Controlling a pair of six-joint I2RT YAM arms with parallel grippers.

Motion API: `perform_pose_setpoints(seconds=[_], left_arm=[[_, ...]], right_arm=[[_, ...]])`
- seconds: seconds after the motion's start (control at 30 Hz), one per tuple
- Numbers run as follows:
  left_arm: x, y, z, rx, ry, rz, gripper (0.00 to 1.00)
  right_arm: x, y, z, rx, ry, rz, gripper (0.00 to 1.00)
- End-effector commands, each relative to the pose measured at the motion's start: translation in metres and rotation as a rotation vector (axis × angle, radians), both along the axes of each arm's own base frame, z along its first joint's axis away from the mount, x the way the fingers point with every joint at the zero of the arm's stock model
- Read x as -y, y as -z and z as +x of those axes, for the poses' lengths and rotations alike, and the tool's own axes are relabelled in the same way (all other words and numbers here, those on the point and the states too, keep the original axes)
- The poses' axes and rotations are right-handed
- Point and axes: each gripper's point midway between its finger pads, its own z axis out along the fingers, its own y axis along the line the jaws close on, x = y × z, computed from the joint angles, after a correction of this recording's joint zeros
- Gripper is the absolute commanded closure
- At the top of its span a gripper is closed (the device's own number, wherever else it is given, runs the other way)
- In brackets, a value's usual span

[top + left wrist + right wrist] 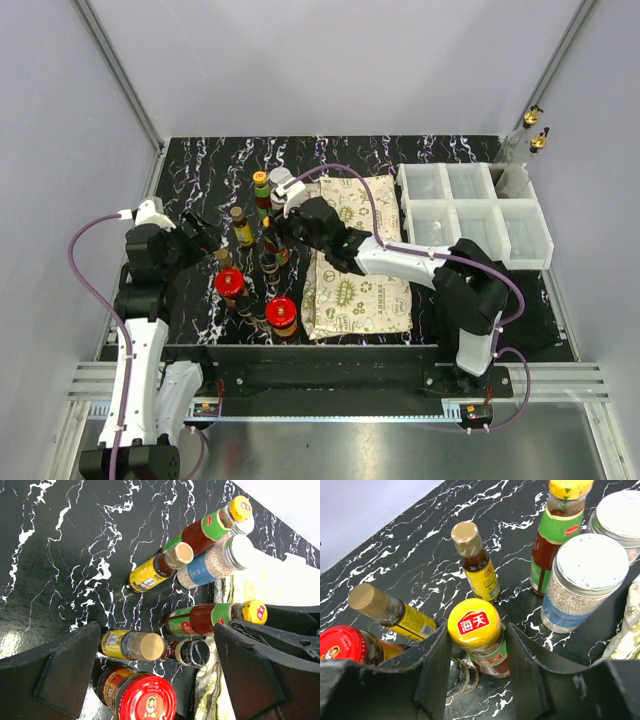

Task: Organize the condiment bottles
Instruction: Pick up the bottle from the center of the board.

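Beside yellow-capped bottle (475, 626): peppercorn jar (584, 582) (cloth (628, 630) beyond)

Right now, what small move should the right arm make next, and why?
Probably close the right gripper onto the yellow-capped bottle: its fingers flank it just below the cap, yet firm contact is not evident.
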Motion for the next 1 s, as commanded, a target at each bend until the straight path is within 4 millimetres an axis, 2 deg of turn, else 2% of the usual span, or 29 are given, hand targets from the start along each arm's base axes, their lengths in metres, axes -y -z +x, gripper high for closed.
perform_pose_setpoints(seconds=[0.0,0.17,0.37,0.7,0.77,0.83,0.87,0.97], left_arm=[[-0.006,-0.006,0.002,0.025,-0.022,0.028,0.01],[-0.005,-0.006,0.002,0.024,-0.016,0.025,0.01],[-0.005,-0.006,0.001,0.027,-0.017,0.029,0.01],[-0.006,-0.007,0.001,0.028,-0.022,0.033,0.01],[-0.007,-0.007,0.000,0.030,-0.023,0.034,0.01],[-0.007,-0.007,0.000,0.030,-0.024,0.035,0.01],[-0.007,-0.008,0.001,0.031,-0.022,0.035,0.01],[-0.007,-0.007,0.000,0.028,-0.026,0.035,0.01]], right_arm=[[-0.017,-0.027,0.000,0.051,0.005,0.062,0.51],[-0.017,-0.019,0.001,0.054,0.038,0.031,0.51],[-0.014,-0.010,0.007,0.063,0.079,-0.005,0.43],[-0.023,-0.008,0.009,0.056,0.064,0.003,0.40],[-0.024,-0.006,0.008,0.053,0.056,0.001,0.44],[-0.026,-0.007,0.008,0.051,0.055,0.004,0.54],[-0.025,-0.005,0.009,0.048,0.058,-0.002,0.71],[-0.024,-0.008,0.011,0.041,0.073,-0.006,0.99]])
